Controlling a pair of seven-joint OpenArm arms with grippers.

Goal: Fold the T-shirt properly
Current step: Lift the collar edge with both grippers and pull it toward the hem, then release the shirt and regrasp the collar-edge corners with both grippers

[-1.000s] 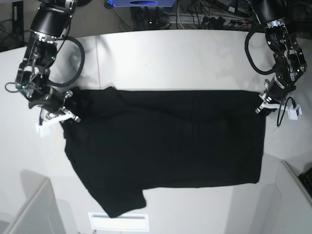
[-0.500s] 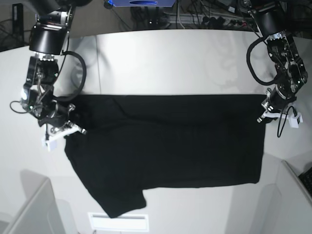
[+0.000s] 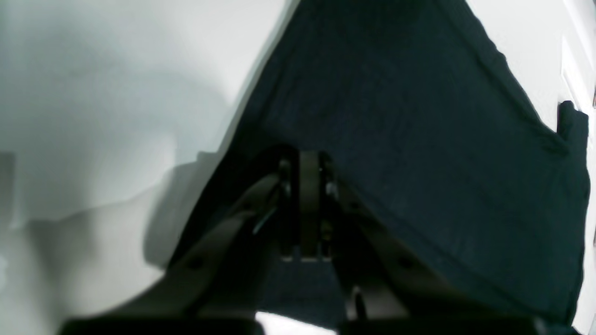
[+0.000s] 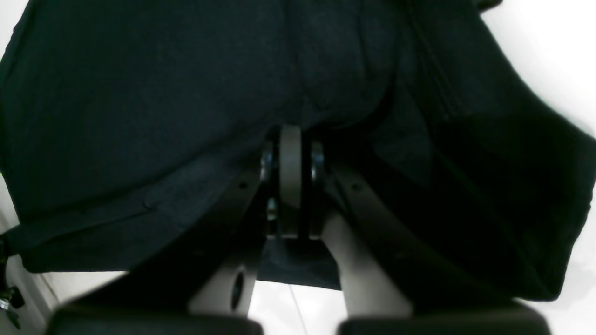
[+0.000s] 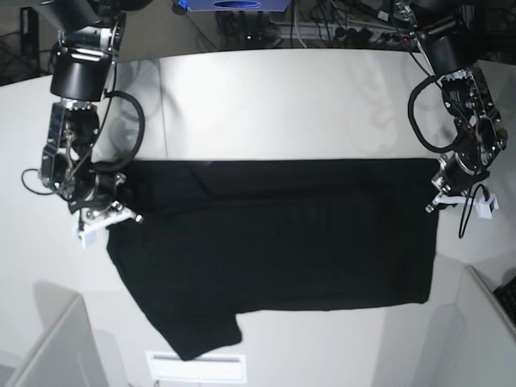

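Black cloth of the T-shirt (image 5: 274, 250) lies spread across the white table (image 5: 282, 105), plain side up, with its upper edge drawn into a straight line between the two arms. A sleeve (image 5: 197, 334) pokes out at the lower left in the base view, reaching close to the table's near edge. No print shows anywhere; only dark fabric is visible.

At the shirt's upper corner on the base view's right, the left gripper (image 5: 438, 196) is pinched tight on the fabric. Its wrist view shows the jaws closed together with the T-shirt (image 3: 419, 139) stretching away from them over the pale surface.

At the opposite upper corner, on the base view's left, the right gripper (image 5: 105, 216) is likewise clamped on the cloth. In its wrist view the jaws meet with the T-shirt (image 4: 139, 116) bunched just above them, and a loose fold hangs to the right.

Beyond the table's far edge sit tangled cables (image 5: 339, 32) and a blue object (image 5: 234, 5). A grey panel (image 5: 48, 347) rises at the near left corner.
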